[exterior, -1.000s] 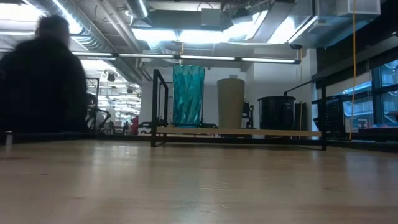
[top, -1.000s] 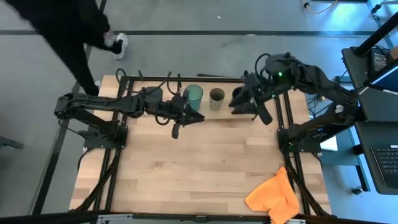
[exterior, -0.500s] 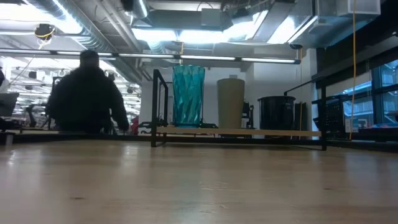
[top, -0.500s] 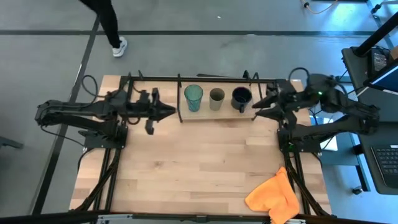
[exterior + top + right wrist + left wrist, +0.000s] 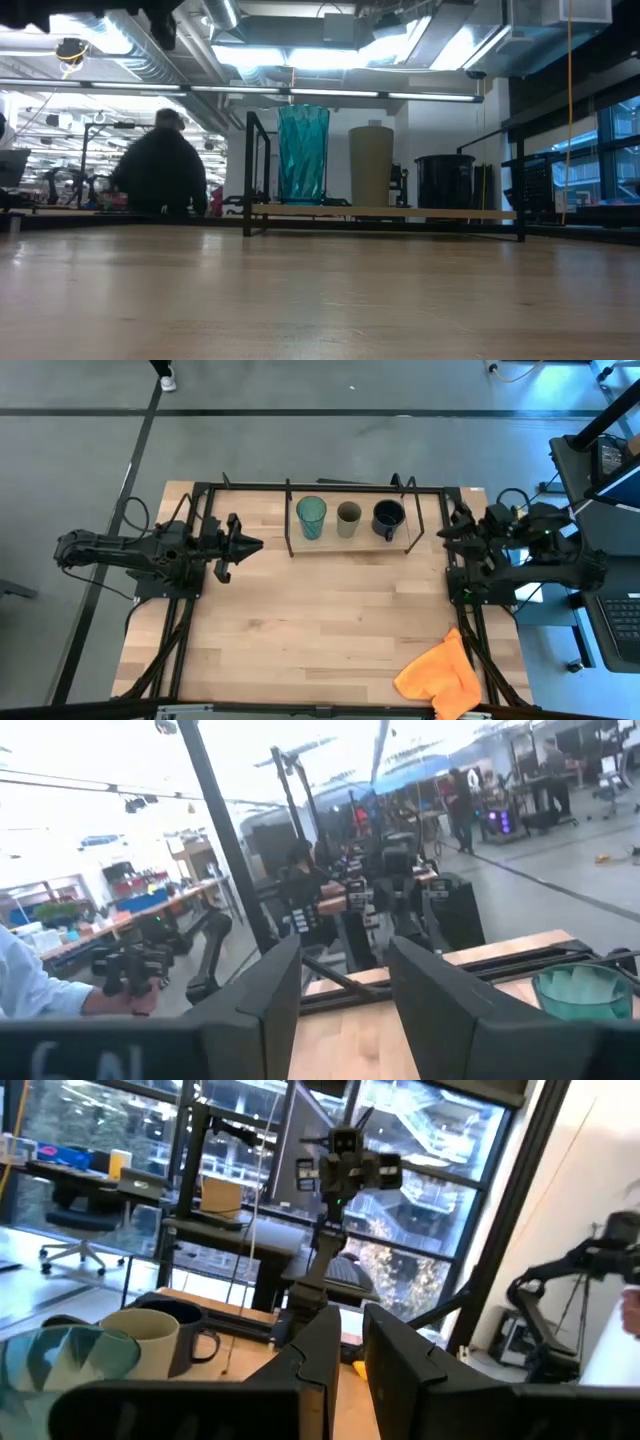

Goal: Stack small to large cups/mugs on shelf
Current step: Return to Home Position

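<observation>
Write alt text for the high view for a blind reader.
Three vessels stand in a row on the shelf at the far edge of the table: teal tumbler, olive-tan cup, navy mug. The left gripper and right gripper sit at the table's sides, away from the shelf. An orange cloth lies near the right front corner.
</observation>
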Controlling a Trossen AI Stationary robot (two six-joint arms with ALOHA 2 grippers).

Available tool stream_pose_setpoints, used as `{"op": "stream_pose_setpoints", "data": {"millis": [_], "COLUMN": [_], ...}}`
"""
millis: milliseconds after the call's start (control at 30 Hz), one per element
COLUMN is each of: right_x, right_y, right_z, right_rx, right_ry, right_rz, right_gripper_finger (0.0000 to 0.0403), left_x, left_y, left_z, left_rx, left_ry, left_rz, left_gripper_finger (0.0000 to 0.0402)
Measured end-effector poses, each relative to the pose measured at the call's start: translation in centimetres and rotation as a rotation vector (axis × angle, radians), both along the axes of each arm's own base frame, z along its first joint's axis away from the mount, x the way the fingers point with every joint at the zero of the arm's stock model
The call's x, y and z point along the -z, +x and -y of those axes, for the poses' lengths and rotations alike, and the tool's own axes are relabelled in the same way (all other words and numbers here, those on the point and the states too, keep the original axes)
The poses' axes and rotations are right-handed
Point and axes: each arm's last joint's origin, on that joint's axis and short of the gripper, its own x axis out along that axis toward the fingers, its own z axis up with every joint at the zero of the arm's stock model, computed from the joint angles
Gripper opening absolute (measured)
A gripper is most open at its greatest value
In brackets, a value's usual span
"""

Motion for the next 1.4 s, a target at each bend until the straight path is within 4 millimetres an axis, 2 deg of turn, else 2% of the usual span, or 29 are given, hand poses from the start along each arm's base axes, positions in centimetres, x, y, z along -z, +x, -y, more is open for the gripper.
{"op": "stream_pose_setpoints", "data": {"millis": [333,500,767,900,1167,1400], "right_x": [4.3,6.5,8.9,9.3,12.8,15.3], "right_y": [-2.7,-3.6,-2.1,-1.7,0.1,1.0], "right_z": [-0.3,-0.4,-0.2,-0.2,0.0,0.0], "right_rx": [0.000,-0.001,-0.012,-0.015,-0.016,-0.057], "right_ry": [-0.013,-0.022,0.024,0.005,0.007,0.002], "right_rz": [0.136,0.237,0.195,0.252,0.167,0.260], "right_gripper_finger": [0.0154,0.0154,0.0154,0.0154,0.0154,0.0154], "left_x": [4.3,5.7,9.0,9.1,9.2,9.5], "left_y": [-1.1,-1.7,-2.3,-2.3,-2.3,-2.3], "left_z": [0.0,-0.1,-0.2,-0.2,-0.2,-0.2], "left_rx": [-0.005,-0.031,-0.033,-0.058,-0.072,-0.075], "left_ry": [-0.100,-0.112,-0.192,-0.210,-0.164,-0.161], "left_rz": [0.000,0.089,0.098,0.088,0.079,0.045], "left_gripper_finger": [0.0041,0.0041,0.0041,0.0041,0.0041,0.0041]}}
